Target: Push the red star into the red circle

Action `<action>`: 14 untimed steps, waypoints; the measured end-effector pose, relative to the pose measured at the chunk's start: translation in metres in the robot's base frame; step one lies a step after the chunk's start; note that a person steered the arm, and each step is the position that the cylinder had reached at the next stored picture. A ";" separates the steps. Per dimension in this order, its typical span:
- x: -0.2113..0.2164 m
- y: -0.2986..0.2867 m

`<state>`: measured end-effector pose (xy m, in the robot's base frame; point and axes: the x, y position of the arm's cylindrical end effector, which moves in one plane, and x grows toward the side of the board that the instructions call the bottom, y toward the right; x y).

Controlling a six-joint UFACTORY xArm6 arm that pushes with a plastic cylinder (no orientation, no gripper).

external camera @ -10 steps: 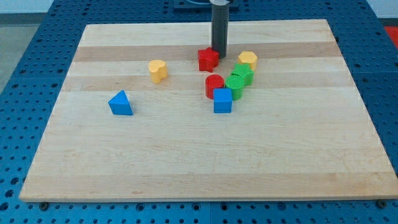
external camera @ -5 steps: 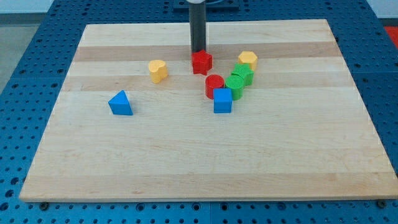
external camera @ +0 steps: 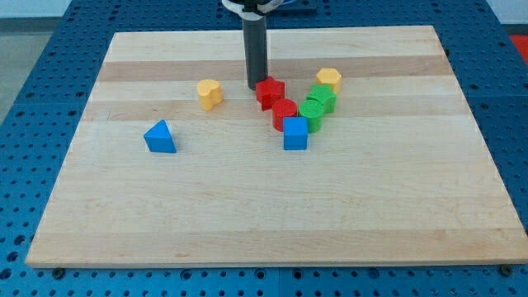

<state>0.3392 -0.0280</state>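
Two red blocks (external camera: 270,91), two yellow (external camera: 209,93), two blue (external camera: 160,137), apparently two green (external camera: 317,103).

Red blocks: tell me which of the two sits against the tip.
The red star, touching my tip on its left. The red circle lies below it, beside the blue cube.

Robotics lab bench, blue perforated base (external camera: 49,49), wooden board (external camera: 264,206), toy blocks

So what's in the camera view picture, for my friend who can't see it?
My tip touches the red star's left side, the star pressed against the red circle. Green blocks, a blue cube and a yellow block crowd them on a wooden board.
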 end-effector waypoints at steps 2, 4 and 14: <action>0.004 0.000; 0.004 0.000; 0.016 -0.001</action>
<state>0.3551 -0.0290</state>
